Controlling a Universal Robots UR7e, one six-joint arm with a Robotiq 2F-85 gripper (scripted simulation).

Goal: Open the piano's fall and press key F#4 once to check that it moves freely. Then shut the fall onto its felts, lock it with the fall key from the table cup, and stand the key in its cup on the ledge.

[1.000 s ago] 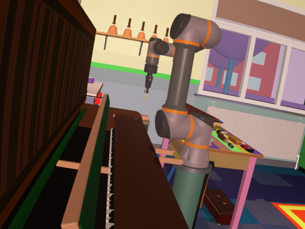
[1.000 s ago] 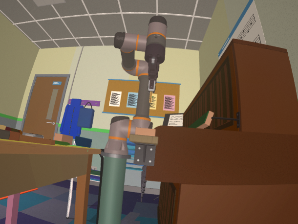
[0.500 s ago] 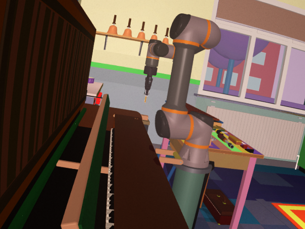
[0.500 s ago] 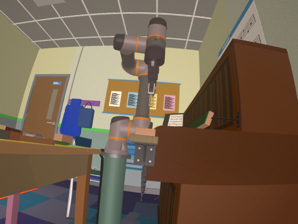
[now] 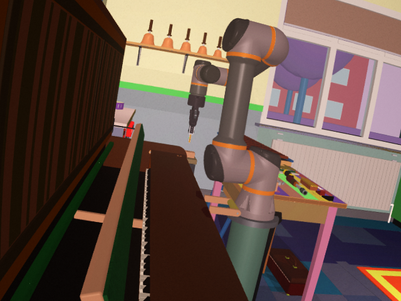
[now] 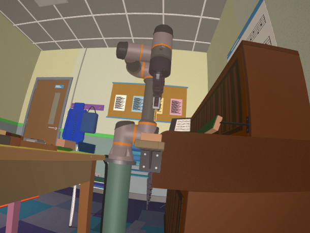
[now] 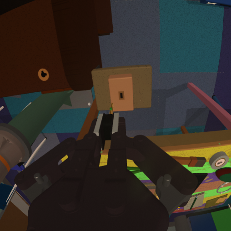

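Observation:
At the piano's end, a small ledge (image 7: 121, 87) sticks out from the cheek, carrying a tan block cup (image 7: 120, 92) with a dark slot (image 7: 121, 95) in its top. High above that cup my gripper (image 7: 106, 124) points straight down, closed on the brass fall key (image 5: 189, 137), whose shank hangs below the fingertips. The fall (image 5: 184, 226) lies down flat over most of the keyboard, with only a thin strip of keys (image 5: 144, 226) showing along its back edge. Its round keyhole plate (image 7: 43, 74) shows on the dark wood to the left of the ledge.
The piano's upright front (image 5: 48, 97) and green-lined rail (image 5: 123, 201) rise to the left of the arm. The work table (image 5: 301, 191), crowded with tools, stands on the other side of my base column (image 5: 249, 252). A case (image 5: 286, 269) lies on the floor under it.

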